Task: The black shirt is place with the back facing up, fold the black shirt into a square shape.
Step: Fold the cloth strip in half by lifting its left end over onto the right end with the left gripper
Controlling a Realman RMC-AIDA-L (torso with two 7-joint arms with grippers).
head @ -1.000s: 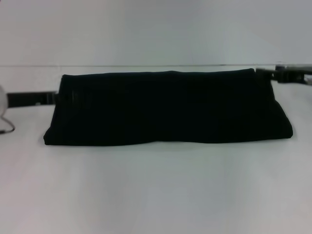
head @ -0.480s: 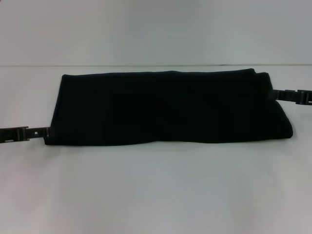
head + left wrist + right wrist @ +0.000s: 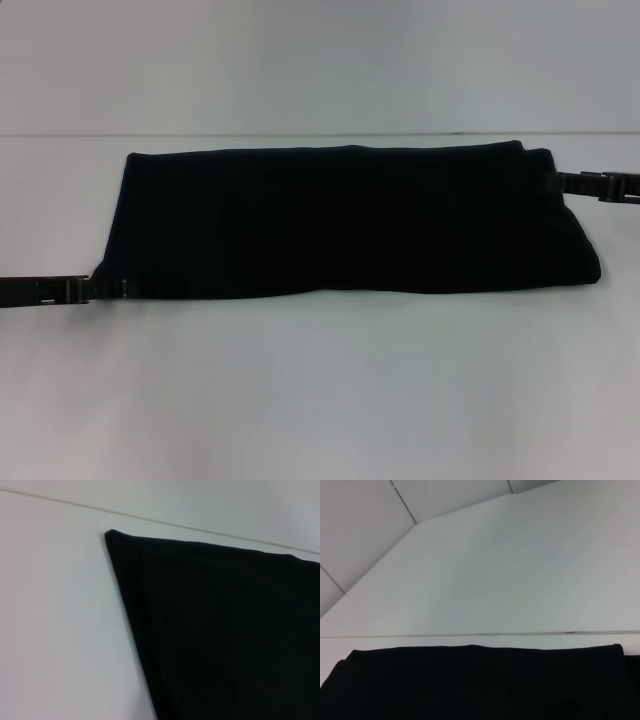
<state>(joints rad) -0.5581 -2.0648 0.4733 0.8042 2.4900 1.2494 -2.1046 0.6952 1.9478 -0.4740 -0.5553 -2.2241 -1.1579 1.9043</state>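
Left gripper (image 3: 100, 289) at black shirt (image 3: 340, 220) near corner, right gripper (image 3: 560, 182) opposite (grips unclear) — white table (image 3: 320, 390), pale wall.

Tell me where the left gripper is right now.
In the head view, the left gripper sits low at the black shirt's near left corner, on the white table.

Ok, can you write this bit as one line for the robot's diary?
shirt: folded long strip, flat on table | left gripper: at near-left corner | right gripper: at far-right corner
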